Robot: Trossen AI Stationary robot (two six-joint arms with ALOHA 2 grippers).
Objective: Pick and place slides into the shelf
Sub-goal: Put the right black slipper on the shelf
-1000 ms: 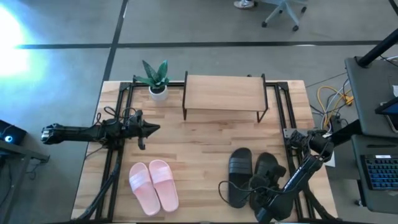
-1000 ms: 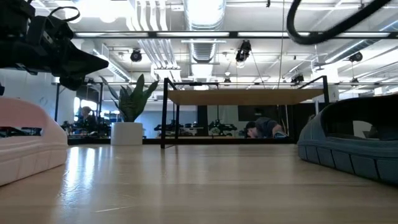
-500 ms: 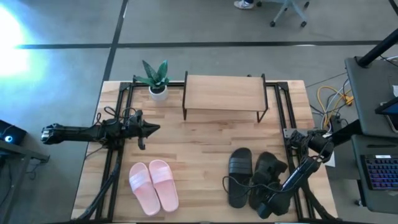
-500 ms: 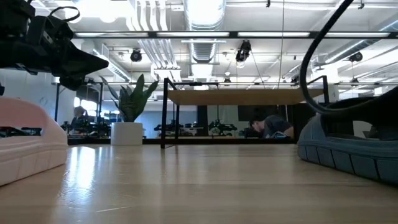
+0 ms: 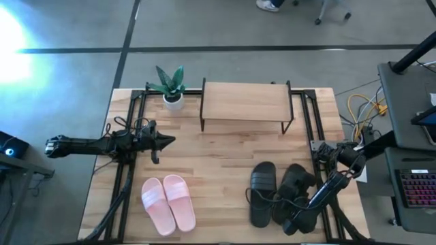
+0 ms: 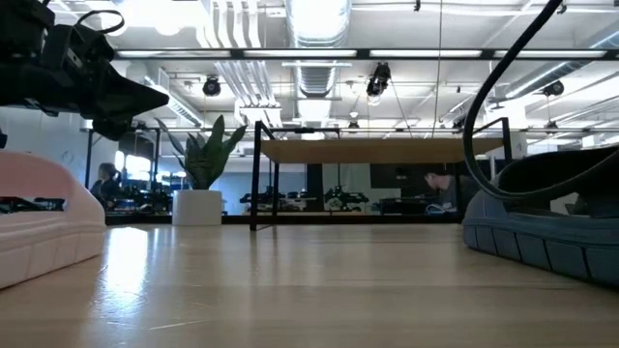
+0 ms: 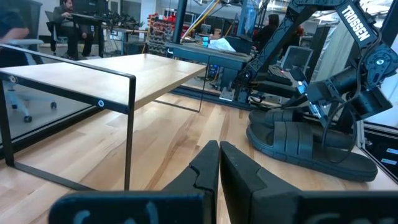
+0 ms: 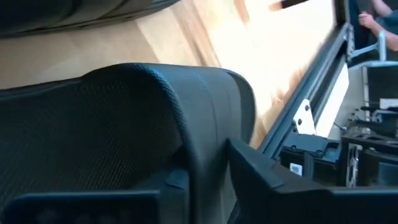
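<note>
My right pincer has closed in on the outer black slide since a second ago.

The black slide (image 5: 294, 189) lies near-right on the table, long axis running near to far, its twin (image 5: 261, 192) touching on its left. My right gripper (image 5: 294, 219) pinches its strap between the jaws. The shelf (image 5: 244, 102) stands far and left of it, open tabletop (image 5: 218, 163) between. My left gripper (image 5: 163, 141), shut and empty, waits left; pink slides (image 5: 168, 203) near-left.

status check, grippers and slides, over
Left gripper shut, parked over table's left side. Right gripper clamped on outer black slide's strap. Pink pair untouched. Shelf bare on top, path open.
</note>
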